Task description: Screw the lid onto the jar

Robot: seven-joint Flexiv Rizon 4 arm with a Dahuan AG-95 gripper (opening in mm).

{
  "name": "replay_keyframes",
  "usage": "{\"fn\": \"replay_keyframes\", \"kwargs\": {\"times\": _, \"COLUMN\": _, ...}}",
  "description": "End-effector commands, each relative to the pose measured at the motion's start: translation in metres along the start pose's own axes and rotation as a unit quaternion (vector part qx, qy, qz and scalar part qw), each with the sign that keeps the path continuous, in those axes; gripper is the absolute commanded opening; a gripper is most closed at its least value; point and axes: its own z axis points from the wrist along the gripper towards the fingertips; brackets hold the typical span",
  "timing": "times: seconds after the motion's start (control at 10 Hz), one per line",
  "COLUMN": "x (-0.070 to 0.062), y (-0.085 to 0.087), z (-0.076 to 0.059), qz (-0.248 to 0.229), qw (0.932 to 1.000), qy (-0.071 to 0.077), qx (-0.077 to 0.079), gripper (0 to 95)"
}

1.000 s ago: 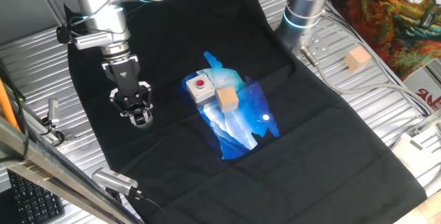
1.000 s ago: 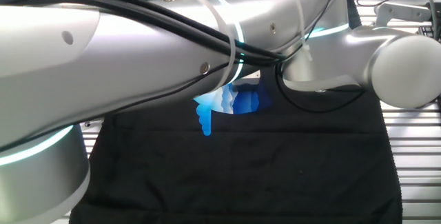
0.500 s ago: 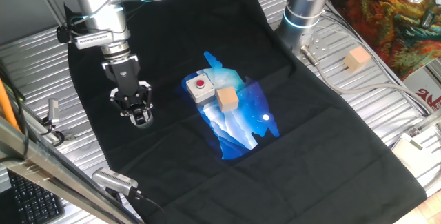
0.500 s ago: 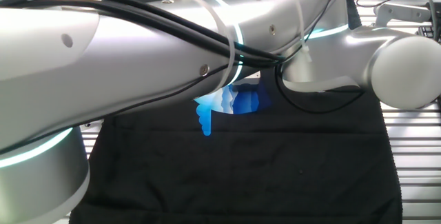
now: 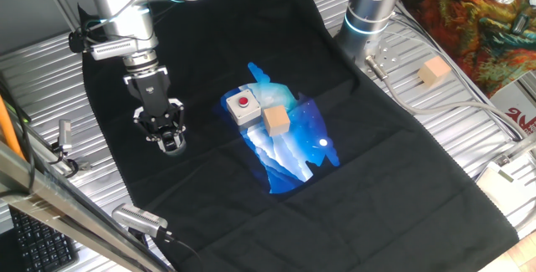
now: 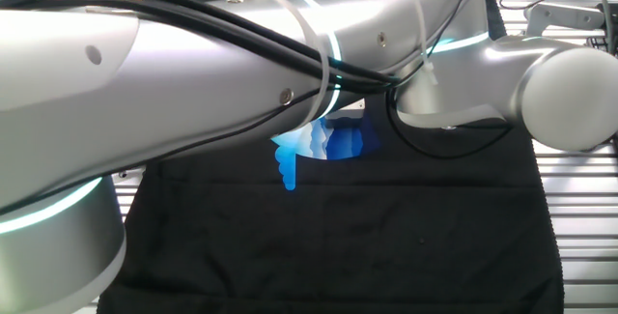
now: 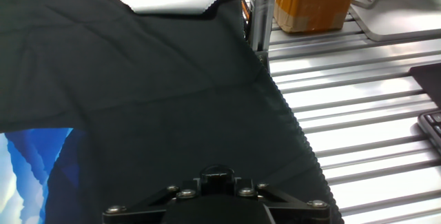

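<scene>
Where fingers [image 5: 172, 144] hang above cloth [image 5: 209, 171], jar/lid can't be made out.

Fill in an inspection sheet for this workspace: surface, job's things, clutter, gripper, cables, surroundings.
Surface: black cloth with a blue print, on a slatted table.
Job's things: jar and lid not clearly seen.
Clutter: grey box beside a cube; second cube on bare slats.
Gripper: gripper above the cloth; jaws unclear.
Cables: cables on the slats.
Surroundings: keyboard.
</scene>
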Motion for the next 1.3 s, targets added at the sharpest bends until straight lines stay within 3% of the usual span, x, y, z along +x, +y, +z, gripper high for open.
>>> {"fn": "replay_keyframes", "kwargs": {"times": 0.1, "x": 0.0, "y": 0.0, "z": 0.0, "qz": -0.002, "qw": 1.0, "qy": 0.001, "qx": 0.001, "gripper": 0.0}}
{"fn": "replay_keyframes", "kwargs": {"times": 0.2, "x": 0.0, "y": 0.0, "z": 0.0, "qz": -0.005, "qw": 1.0, "qy": 0.001, "qx": 0.002, "gripper": 19.0}}
{"fn": "replay_keyframes", "kwargs": {"times": 0.3, "x": 0.0, "y": 0.0, "z": 0.0, "qz": -0.007, "qw": 1.0, "qy": 0.001, "qx": 0.002, "gripper": 19.0}}
{"fn": "replay_keyframes", "kwargs": {"times": 0.4, "x": 0.0, "y": 0.0, "z": 0.0, "qz": -0.009, "qw": 1.0, "qy": 0.001, "qx": 0.003, "gripper": 38.0}}
{"fn": "replay_keyframes", "kwargs": {"times": 0.9, "x": 0.0, "y": 0.0, "z": 0.0, "qz": -0.011, "qw": 0.9999, "qy": 0.004, "qx": 0.003, "gripper": 38.0}}
{"fn": "replay_keyframes", "kwargs": {"times": 1.1, "x": -0.003, "y": 0.001, "z": -0.002, "qz": -0.004, "qw": 0.9997, "qy": 0.024, "qx": 0.004, "gripper": 38.0}}
{"fn": "replay_keyframes", "kwargs": {"times": 1.2, "x": -0.008, "y": 0.002, "z": -0.005, "qz": 0.002, "qw": 0.9991, "qy": 0.042, "qx": 0.005, "gripper": 38.0}}
{"fn": "replay_keyframes", "kwargs": {"times": 1.3, "x": -0.013, "y": 0.001, "z": -0.007, "qz": 0.004, "qw": 0.9988, "qy": 0.048, "qx": 0.005, "gripper": 38.0}}
